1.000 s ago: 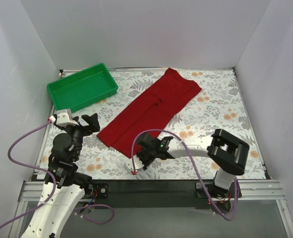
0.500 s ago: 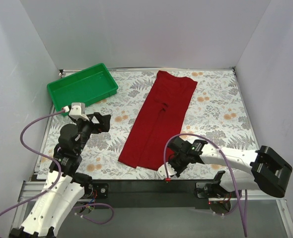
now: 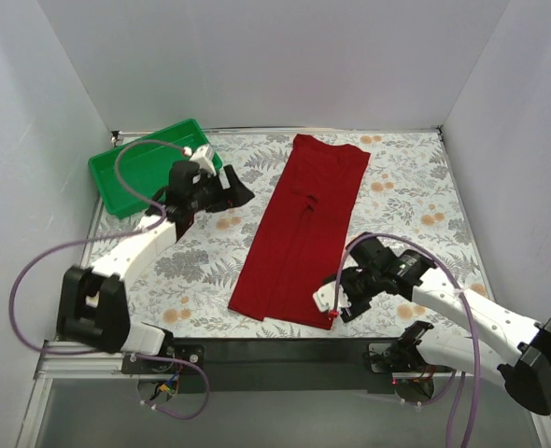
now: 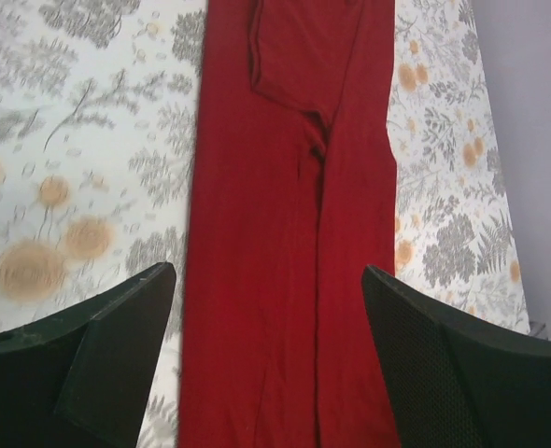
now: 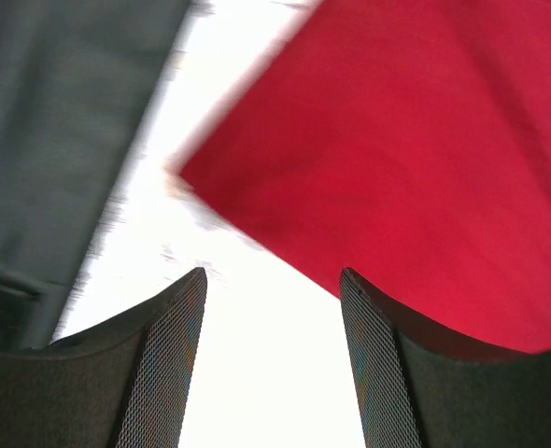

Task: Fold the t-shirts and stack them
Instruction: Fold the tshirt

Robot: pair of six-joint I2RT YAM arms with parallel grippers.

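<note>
A dark red t-shirt (image 3: 302, 229) lies flat on the flowered table, folded into a long narrow strip that runs from the back to the near edge. My left gripper (image 3: 240, 191) hovers open just left of the strip's upper half. In the left wrist view the t-shirt (image 4: 294, 233) fills the gap in the left gripper (image 4: 268, 280), well below it. My right gripper (image 3: 343, 297) stands open at the strip's near right corner with nothing between its fingers. The right wrist view shows that gripper (image 5: 272, 280) over bare table, the t-shirt's corner (image 5: 425, 159) just ahead.
A green tray (image 3: 149, 177) sits at the back left, partly under the left arm and its purple cable (image 3: 33, 271). White walls close in the table on three sides. The table's near edge (image 3: 285, 334) runs just below the shirt's hem.
The right gripper dragged the shirt's near end rightward, straightening the strip, then opened and let go. The left arm swung from the near left out to beside the shirt.
</note>
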